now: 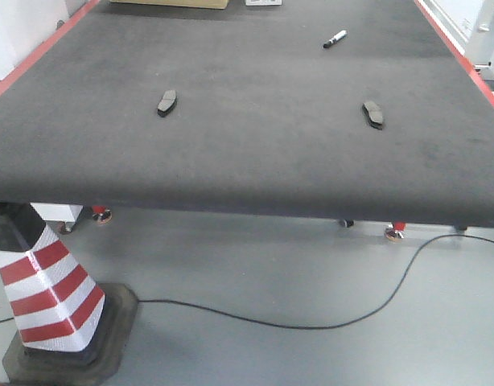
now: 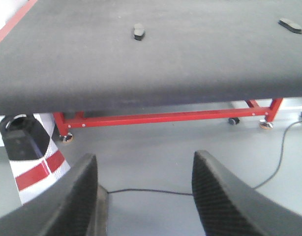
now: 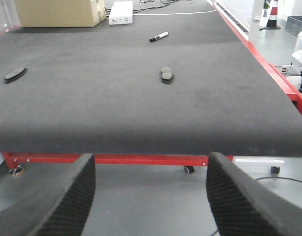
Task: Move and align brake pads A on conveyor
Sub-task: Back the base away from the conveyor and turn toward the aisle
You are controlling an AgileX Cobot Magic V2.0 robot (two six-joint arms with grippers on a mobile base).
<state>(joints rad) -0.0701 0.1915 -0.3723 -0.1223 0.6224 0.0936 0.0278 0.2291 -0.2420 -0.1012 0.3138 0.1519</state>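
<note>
- I see the conveyor [image 1: 247, 153], a wide dark felt-like belt with red edge stripes, filling the upper part of the front view.
- Only two brake pads show on the belt, well apart from each other.
- The left brake pad [image 1: 167, 102] lies flat on the left half of the belt, its long side running near to far with a slight tilt.
- The right brake pad [image 1: 373, 114] lies flat on the right half, about as far back as the left one.
- A black-and-white marker pen [image 1: 335, 39] lies farther back on the right, apart from both pads.
- My left claw [image 2: 145, 162] is spread wide and holds nothing; it hangs over the grey floor, short of the belt's near edge.
- My right claw [image 3: 151, 162] is also spread wide and holds nothing, likewise short of the near edge.
- A red-and-white striped cone [image 1: 50, 289] stands on the floor at near left, and a black cable [image 1: 311, 324] trails across the floor.
- A cardboard box [image 3: 57, 12] sits at the far left of the belt.
</note>
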